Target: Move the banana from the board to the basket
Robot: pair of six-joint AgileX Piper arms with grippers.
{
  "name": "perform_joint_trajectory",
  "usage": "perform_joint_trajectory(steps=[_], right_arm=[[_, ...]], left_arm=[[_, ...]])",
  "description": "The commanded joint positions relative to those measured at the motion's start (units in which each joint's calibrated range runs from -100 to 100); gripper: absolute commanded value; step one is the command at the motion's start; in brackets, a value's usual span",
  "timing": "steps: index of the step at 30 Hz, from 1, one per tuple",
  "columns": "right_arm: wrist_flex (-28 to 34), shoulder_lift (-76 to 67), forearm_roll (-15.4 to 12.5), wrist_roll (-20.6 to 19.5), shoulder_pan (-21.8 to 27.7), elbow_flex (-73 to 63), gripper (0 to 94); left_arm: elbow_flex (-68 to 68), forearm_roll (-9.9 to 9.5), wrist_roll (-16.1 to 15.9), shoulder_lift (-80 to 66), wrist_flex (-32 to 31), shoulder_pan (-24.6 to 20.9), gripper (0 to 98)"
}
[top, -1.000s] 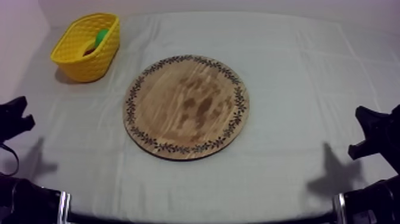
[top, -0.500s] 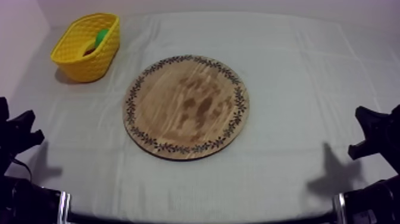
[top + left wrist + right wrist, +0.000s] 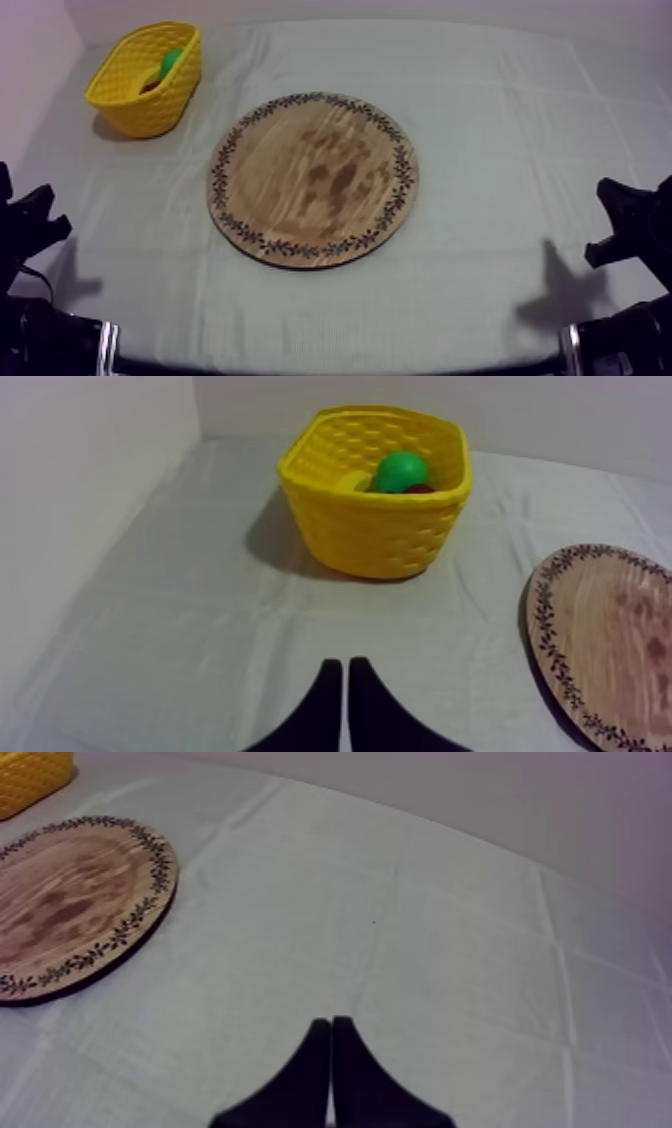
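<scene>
dropped the left gripper back low, pinched to a narrow wedge, same as the right gripper. bare wooden board, so banana probably already in the yellow basket.

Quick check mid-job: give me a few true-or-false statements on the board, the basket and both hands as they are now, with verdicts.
1. The wooden board has nothing on it. True.
2. The yellow basket stands on the right arm's side of the table. False: it stands at the far corner on the left arm's side.
3. The left hand is open. False: its fingers lie together as a narrow wedge, shut on nothing.
4. A green fruit lies in the yellow basket. True.
5. The right hand grips a fruit. False: it is shut on nothing, above bare cloth.
</scene>
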Motion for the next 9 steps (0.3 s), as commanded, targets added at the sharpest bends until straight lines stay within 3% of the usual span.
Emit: perform_joint_trajectory(steps=[1,9], right_arm=[[-0.03,0.0,0.0,0.01,-0.01,-0.03,0.3],[-0.03,0.0,0.0,0.01,-0.01,-0.03,0.3]], left_arm=[[0.06,0.06,0.03,-0.04,-0.03,-0.03,0.0],[0.08,0.13,0.29,-0.05,0.02,-0.88,0.0]])
